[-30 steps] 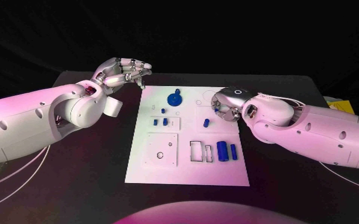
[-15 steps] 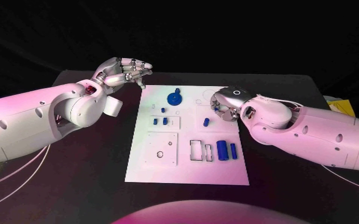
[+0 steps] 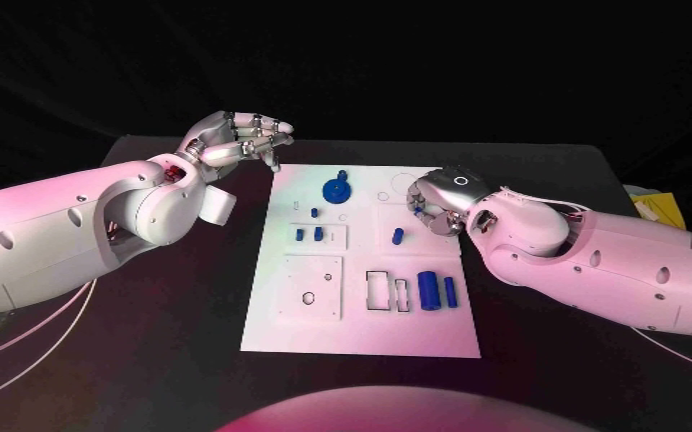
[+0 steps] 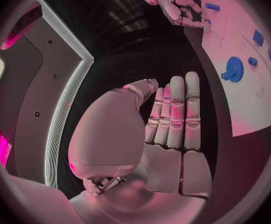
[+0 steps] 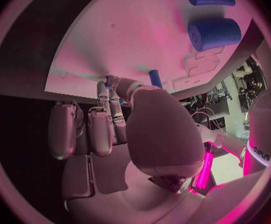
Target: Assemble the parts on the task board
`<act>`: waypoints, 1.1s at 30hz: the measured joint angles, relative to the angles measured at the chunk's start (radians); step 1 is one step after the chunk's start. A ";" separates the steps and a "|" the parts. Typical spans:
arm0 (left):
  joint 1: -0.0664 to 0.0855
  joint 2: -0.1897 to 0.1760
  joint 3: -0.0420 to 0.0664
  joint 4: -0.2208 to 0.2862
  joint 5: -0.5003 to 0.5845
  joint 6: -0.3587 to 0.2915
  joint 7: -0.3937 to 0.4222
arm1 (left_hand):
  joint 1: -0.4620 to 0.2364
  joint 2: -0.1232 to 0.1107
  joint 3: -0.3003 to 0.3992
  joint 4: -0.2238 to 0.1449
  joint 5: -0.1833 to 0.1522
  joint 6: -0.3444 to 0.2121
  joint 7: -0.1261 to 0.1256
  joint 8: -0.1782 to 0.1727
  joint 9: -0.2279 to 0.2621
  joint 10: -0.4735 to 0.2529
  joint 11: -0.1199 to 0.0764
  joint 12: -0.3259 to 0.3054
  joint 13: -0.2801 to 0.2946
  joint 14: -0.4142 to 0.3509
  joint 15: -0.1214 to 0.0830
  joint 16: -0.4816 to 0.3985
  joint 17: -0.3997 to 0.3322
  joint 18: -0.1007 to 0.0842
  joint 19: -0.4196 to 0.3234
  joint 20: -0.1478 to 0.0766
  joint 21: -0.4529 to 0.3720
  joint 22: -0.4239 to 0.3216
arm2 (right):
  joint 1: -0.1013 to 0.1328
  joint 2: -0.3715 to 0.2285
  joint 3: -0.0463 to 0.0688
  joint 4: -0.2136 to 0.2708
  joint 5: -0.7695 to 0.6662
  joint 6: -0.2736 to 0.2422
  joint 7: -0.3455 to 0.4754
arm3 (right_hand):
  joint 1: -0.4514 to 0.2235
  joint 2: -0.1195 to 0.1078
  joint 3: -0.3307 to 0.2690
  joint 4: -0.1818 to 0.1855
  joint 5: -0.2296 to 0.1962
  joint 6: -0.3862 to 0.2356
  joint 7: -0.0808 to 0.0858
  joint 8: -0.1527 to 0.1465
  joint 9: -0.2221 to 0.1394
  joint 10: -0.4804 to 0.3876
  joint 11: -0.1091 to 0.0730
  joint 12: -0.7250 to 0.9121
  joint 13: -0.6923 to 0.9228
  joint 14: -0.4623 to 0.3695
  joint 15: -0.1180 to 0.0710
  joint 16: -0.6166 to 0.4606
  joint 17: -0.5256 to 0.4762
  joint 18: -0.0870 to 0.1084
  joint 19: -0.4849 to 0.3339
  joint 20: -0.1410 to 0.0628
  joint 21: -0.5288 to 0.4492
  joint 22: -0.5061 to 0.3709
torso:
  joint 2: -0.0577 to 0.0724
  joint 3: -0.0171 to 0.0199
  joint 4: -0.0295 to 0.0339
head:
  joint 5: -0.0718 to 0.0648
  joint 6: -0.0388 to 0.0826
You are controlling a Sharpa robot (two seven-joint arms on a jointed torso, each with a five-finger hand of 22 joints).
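The left hand (image 3: 238,139) is hovering over the black desk (image 3: 173,352) just off the far left corner of the task board (image 3: 361,337), its fingers held out nearly straight and holding nothing. On the board, a blue gear (image 3: 336,191) is lying near the far edge, small blue pegs (image 3: 307,235) are standing in a square plate, and two blue cylinders (image 3: 428,290) are lying toward the near right. The right hand (image 3: 434,211) is reaching down over the board's right side, fingertips (image 5: 110,82) at a small blue part (image 5: 154,78); whether it is gripping it I cannot tell
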 measured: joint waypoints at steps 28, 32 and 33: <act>0.000 0.009 0.000 -0.015 0.001 0.011 -0.012 | 0.000 0.000 -0.003 -0.003 0.000 -0.004 0.004 -0.006 -0.002 -0.007 0.007 -0.008 -0.002 0.000 0.000 0.000 -0.002 0.000 0.004 0.004 -0.003 -0.003 | 0.017 -0.044 0.019 0.235 0.044 -0.074 0.002 | -0.003 0.002 0.007 -0.010 -0.008 0.003 0.003 0.000 0.003 0.000 0.000 -0.001 0.000 0.000 0.000 0.000 0.000 0.000 0.000 0.000 0.003 0.000 | -0.001 0.0012 -0.0008 | 0.025 0.002; 0.000 0.017 0.000 -0.020 0.001 0.013 -0.013 | 0.000 0.000 -0.003 -0.003 0.000 -0.007 0.007 -0.006 -0.002 -0.007 0.007 -0.008 -0.002 0.000 0.000 0.000 -0.002 0.000 0.004 0.004 -0.003 -0.003 | 0.014 -0.005 0.020 0.252 0.052 -0.075 0.007 | -0.003 0.002 0.008 -0.011 -0.008 0.003 0.003 0.000 0.003 0.000 0.000 -0.003 0.000 0.000 0.000 0.000 0.000 0.000 0.000 0.000 0.003 0.000 | -0.001 0.0006 0.0000 | 0.041 0.000; 0.000 0.020 0.000 -0.022 0.001 0.013 -0.013 | 0.000 0.000 -0.003 -0.003 0.000 -0.007 0.007 -0.006 -0.002 -0.007 0.007 -0.008 -0.002 0.000 0.000 0.000 -0.002 0.000 0.004 0.004 -0.003 -0.003 | 0.011 0.008 0.020 0.254 0.055 -0.075 0.009 | -0.003 0.002 0.008 -0.011 -0.008 0.003 0.003 0.000 0.003 0.000 0.000 -0.005 0.000 0.000 0.000 0.000 0.000 0.000 0.000 0.000 0.003 0.000 | -0.001 -0.0001 0.0003 | 0.047 -0.001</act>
